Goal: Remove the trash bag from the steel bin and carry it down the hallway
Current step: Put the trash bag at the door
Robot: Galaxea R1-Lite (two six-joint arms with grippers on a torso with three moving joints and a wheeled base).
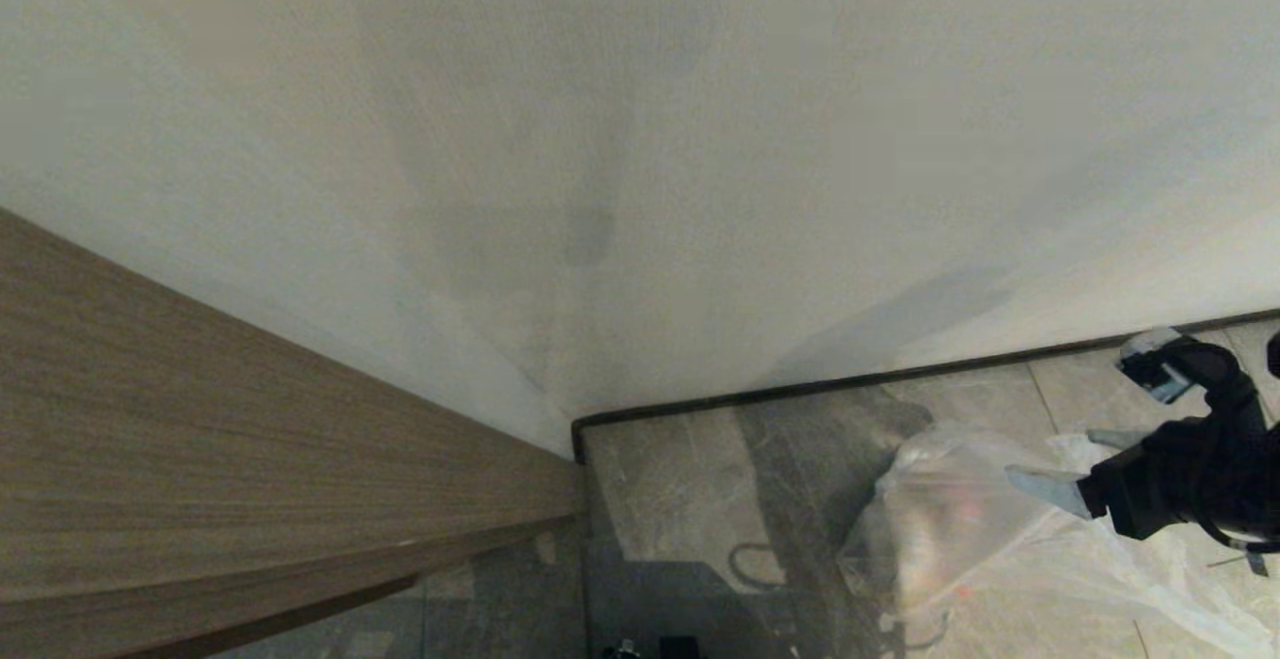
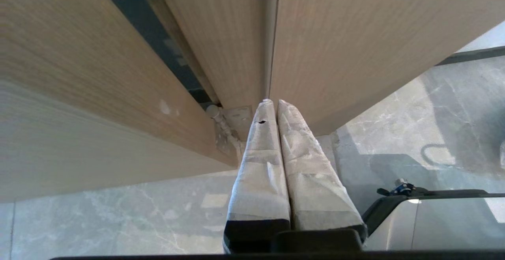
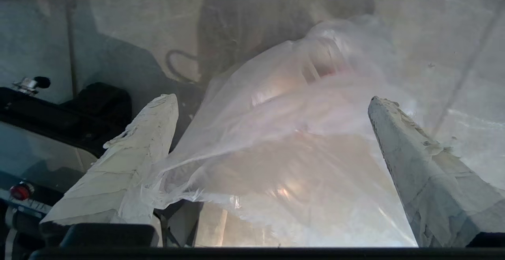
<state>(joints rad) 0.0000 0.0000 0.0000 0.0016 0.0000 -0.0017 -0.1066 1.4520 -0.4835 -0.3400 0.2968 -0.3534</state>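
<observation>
From my station I saw the trash bag [image 1: 940,529] lying on the tiled hallway floor [image 1: 680,479], near the white wall [image 1: 640,139], directly in front of the right gripper [image 1: 1075,461]. Its fingers stood wide apart and held nothing (the plastic spread between and below them). The bag stretched away from the gripper toward the black skirting [image 1: 800,389]. The left gripper [image 2: 272,104] was closed, parked beside a wood panel [image 2: 355,35], so I judged the right arm much nearer.
</observation>
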